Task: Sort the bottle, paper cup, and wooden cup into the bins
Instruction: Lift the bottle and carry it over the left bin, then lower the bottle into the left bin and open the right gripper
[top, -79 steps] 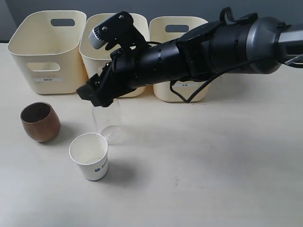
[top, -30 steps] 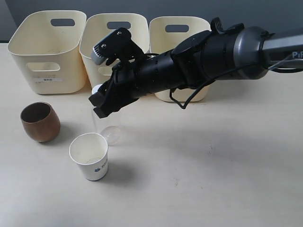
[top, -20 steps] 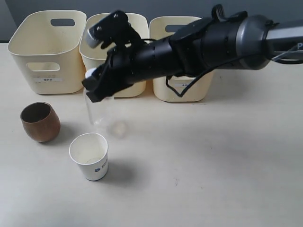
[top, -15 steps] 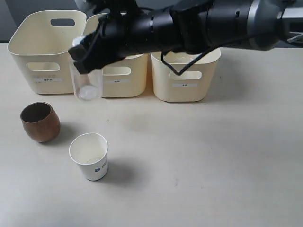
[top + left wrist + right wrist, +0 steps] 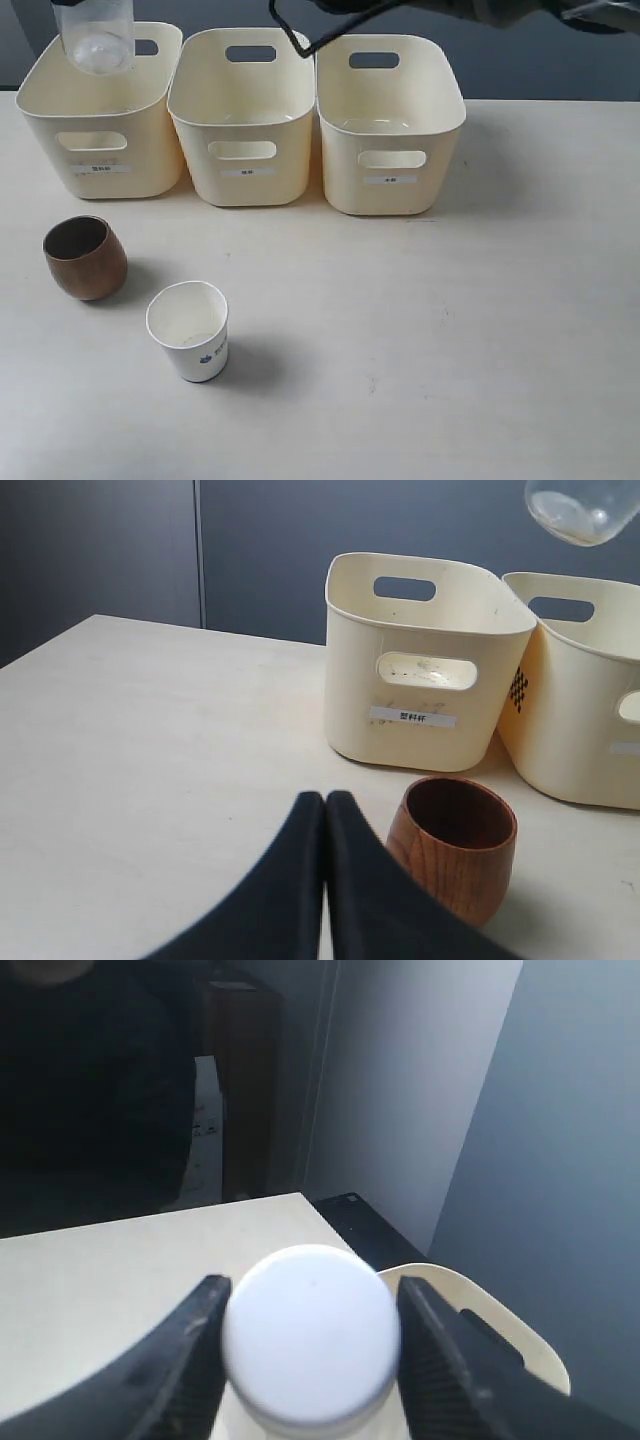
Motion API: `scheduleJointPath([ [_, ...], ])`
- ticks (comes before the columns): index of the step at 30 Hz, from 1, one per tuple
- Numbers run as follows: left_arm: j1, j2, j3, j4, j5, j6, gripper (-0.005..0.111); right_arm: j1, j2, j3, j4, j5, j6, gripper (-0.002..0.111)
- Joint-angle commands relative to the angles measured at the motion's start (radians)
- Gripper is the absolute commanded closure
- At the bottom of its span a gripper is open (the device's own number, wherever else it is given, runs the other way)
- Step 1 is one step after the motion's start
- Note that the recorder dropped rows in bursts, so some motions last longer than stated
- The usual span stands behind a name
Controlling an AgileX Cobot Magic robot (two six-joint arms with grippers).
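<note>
Nothing is reading clearly. Each of the three bins [image 5: 100,110] [image 5: 243,120] [image 5: 392,125] is carrying a small white label [image 5: 101,169] on its front, the dark print too small to make out. The paper cup [image 5: 189,331] is showing a small blue logo [image 5: 206,353], its lettering blurred.

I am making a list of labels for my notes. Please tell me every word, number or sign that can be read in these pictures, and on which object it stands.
No text is legible.
Left bin: white label, print too small to read.
Middle bin: label, too small.
Right bin: label, too small.
Paper cup: blue logo, too blurred.
Left wrist view: the same left bin's label, blurred.
</note>
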Motion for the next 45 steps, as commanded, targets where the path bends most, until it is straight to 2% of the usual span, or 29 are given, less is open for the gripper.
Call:
scheduleJointPath([
  [1, -0.003, -0.005, -0.004, 0.003, -0.004, -0.001, 0.107, -0.001, 0.127, -0.128, -0.001, -0.029, 0.000, 0.109],
  [10, -0.003, -0.005, -0.004, 0.003, -0.004, -0.001, 0.107, -0.003, 0.383, -0.366, -0.032, -0.081, 0.001, 0.109],
  [23, -0.003, -0.005, -0.004, 0.003, -0.004, -0.001, 0.107, -0.003, 0.453, -0.385, -0.043, -0.126, 0.001, 0.109],
  [25, -0.003, -0.005, -0.004, 0.003, -0.004, -0.001, 0.107, -0.003, 0.453, -0.385, -0.043, -0.120, 0.001, 0.105],
  [30, -0.003, -0.005, -0.004, 0.003, -0.004, -0.001, 0.107, -0.003, 0.467, -0.385, -0.040, -0.123, 0.013, 0.083],
  [38, -0.003, -0.005, -0.004, 0.003, -0.004, -0.001, 0.107, -0.003, 0.470, -0.385, -0.042, -0.121, 0.020, 0.081],
  [42, -0.003, -0.005, -0.004, 0.003, -0.004, -0.001, 0.107, -0.003, 0.470, -0.385, -0.042, -0.120, 0.022, 0.065],
  [45, -0.003, -0.005, -0.004, 0.003, -0.004, -0.001, 0.107, -0.003, 0.470, -0.385, -0.042, -0.120, 0.026, 0.060],
])
